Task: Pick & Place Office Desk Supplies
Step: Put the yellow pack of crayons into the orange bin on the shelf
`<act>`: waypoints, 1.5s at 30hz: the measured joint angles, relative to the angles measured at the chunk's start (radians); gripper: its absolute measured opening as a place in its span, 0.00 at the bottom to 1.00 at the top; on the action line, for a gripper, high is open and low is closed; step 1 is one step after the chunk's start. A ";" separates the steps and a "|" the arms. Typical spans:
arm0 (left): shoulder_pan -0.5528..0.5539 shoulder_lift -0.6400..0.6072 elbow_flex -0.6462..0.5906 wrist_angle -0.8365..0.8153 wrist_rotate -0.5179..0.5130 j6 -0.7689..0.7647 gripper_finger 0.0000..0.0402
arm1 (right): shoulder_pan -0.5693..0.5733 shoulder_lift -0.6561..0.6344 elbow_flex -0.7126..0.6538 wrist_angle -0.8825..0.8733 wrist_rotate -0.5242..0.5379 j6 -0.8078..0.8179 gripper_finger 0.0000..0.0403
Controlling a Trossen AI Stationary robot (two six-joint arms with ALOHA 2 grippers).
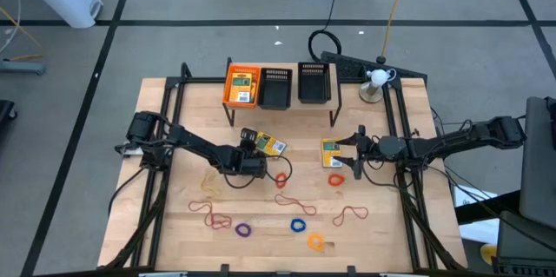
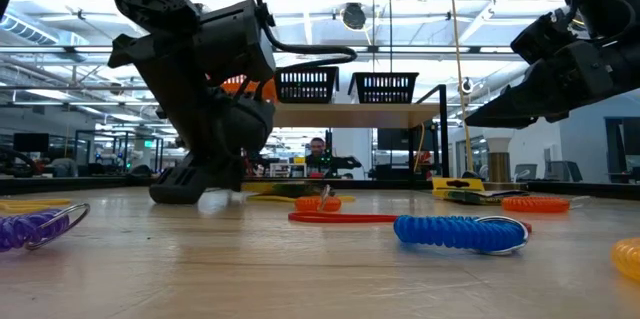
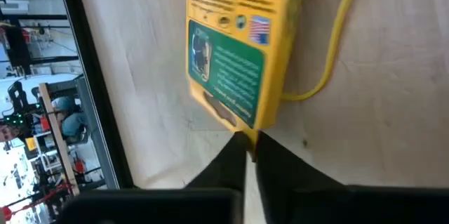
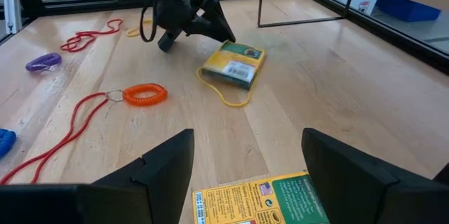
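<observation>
Two yellow packets with green labels lie on the wooden table. One packet lies on a yellow band, right at the shut tips of my left gripper. The other packet lies below my right gripper, which is open and hovers above the table, its fingers apart over the packet's end. A third packet sits in the orange tray. Coil rings, red, orange, blue and purple, and red band loops lie nearer the front. My left gripper's shut fingertips meet the packet's short edge, at the end with the green label. They come slanting down from the table's left. The packet lies on the table; the tips pinch the edge.
A raised shelf at the far edge carries the orange tray and two black mesh trays. Black frame rails run along both sides of the table. More red loops and an orange ring lie near the front edge.
</observation>
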 joint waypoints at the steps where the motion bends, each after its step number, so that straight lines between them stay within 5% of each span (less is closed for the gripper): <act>1: 0.000 0.000 0.000 0.001 -0.002 0.001 0.02 | 0.000 0.000 0.000 0.000 -0.001 0.000 0.63; 11: -0.029 0.004 0.052 -0.055 -0.096 -0.064 0.00 | 0.000 0.000 0.000 0.000 -0.001 0.000 0.63; 25: -0.134 0.002 0.403 -0.348 -0.286 -0.091 0.00 | 0.000 0.000 0.000 0.000 -0.002 0.000 0.63; 37: -0.222 0.000 0.774 -0.700 -0.481 -0.149 0.00 | 0.000 0.000 0.000 -0.015 -0.007 0.000 0.63; 45: -0.239 -0.001 0.972 -1.112 -0.559 -0.375 0.00 | 0.000 0.000 0.000 -0.059 -0.007 0.000 0.63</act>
